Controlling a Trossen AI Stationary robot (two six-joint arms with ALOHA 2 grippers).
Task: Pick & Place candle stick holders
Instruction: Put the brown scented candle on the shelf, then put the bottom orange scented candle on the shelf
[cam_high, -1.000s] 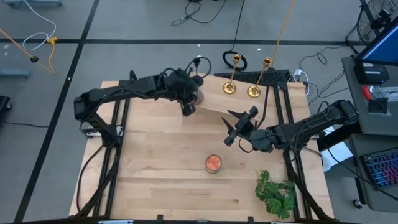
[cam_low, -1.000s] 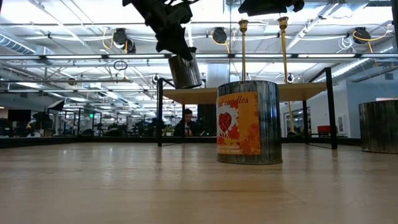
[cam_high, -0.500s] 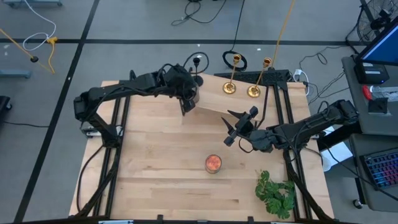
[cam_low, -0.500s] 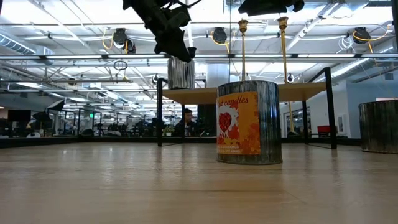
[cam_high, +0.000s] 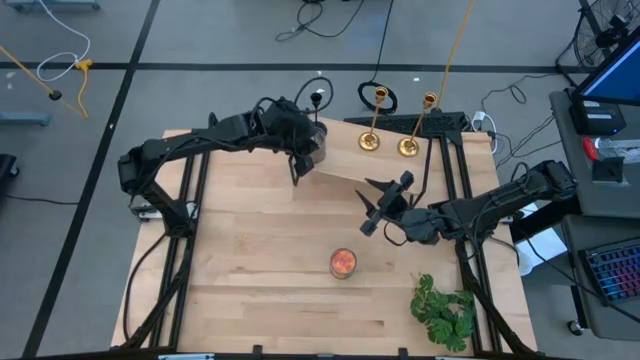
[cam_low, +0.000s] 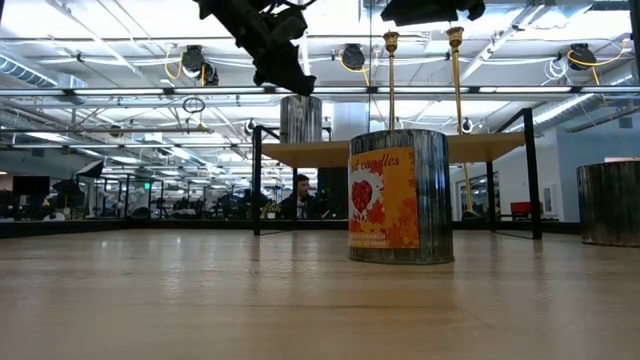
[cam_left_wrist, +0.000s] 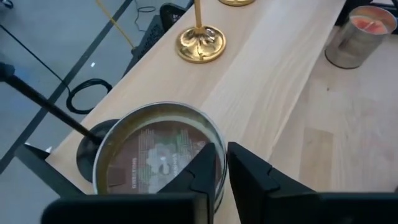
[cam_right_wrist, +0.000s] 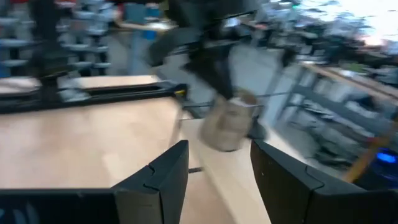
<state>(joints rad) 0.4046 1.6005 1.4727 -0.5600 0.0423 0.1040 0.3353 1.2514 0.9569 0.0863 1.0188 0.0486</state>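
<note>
Two gold candle stick holders (cam_high: 369, 141) (cam_high: 408, 146) stand on their round bases at the far right of a raised wooden shelf (cam_high: 350, 168); their stems show in the low view (cam_low: 391, 85) (cam_low: 457, 80). A black holder's round base (cam_left_wrist: 87, 155) shows behind a silver tin (cam_left_wrist: 155, 158). My left gripper (cam_high: 306, 152) is shut on that tin at the shelf's left end. My right gripper (cam_high: 366, 206) is open and empty above the table, near of the shelf. My left gripper pinches the tin's rim wall (cam_left_wrist: 216, 144), one finger (cam_left_wrist: 204, 167) inside the tin and one outside. The fingers come from above, slanting toward the right. The tin (cam_low: 300, 118) is upright with its bottom at the shelf's top; whether it rests there I cannot tell.
An orange-labelled candle tin (cam_high: 343, 262) stands mid-table, close before the low camera (cam_low: 400, 195). A green leafy plant (cam_high: 445, 310) lies at the near right corner. Cables lie on the floor beyond the table's far edge.
My left gripper has carried the silver tin toward the table's far edge, over the shelf's left end. The tin, tilted a second ago, has turned upright and come down to the shelf's top.
</note>
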